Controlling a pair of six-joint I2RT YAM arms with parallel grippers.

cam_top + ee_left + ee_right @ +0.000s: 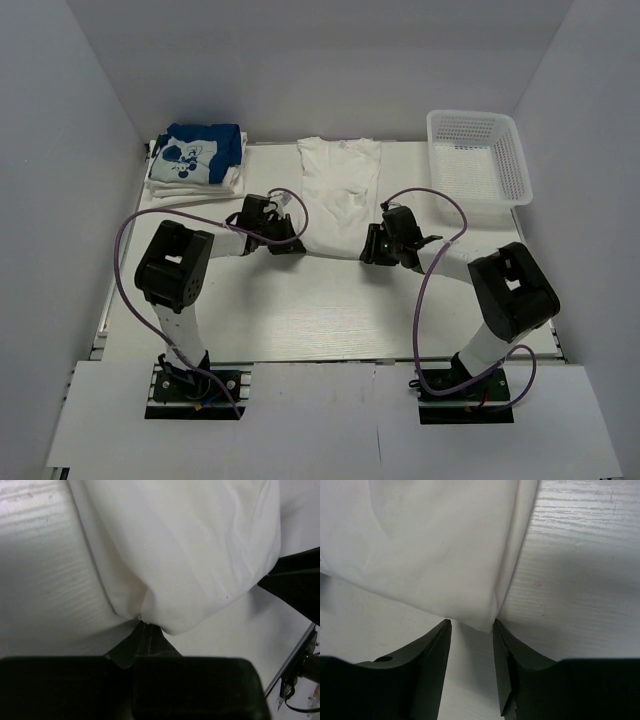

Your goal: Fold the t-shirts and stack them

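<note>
Toward the far edge of the desk (330, 310), midway between its corners, a white t-shirt (340, 185) lies flat with its collar away from the arms and its hem toward them. It looks narrow, as if the sleeves were turned in, though I cannot be sure. The left gripper (145, 626) is together, clamped on the near left corner of the hem, with a small pucker of cloth caught at its tips. The right gripper (470, 625) sits at the near right corner with its jaws apart. The cloth's corner lies just between the tips and is not yet pinched.

By my reading, the step in hand is taking hold of both hem corners so the bottom of the shirt can be carried up over the top. The next move calls for the right gripper to clamp on its corner. Both arms should then lift evenly and travel toward the far edge together, so the fold lands square.

At the far left corner a blue t-shirt (200, 150) with a white cartoon print lies folded on top of folded white t-shirts (170, 182), the stack this one should join. A white mesh basket (520, 165) stands at the far right corner, apart from the shirt.

The desk is white with a faint wood-like grain. Plain white walls (330, 70) close it in on the left, far and right sides.
</note>
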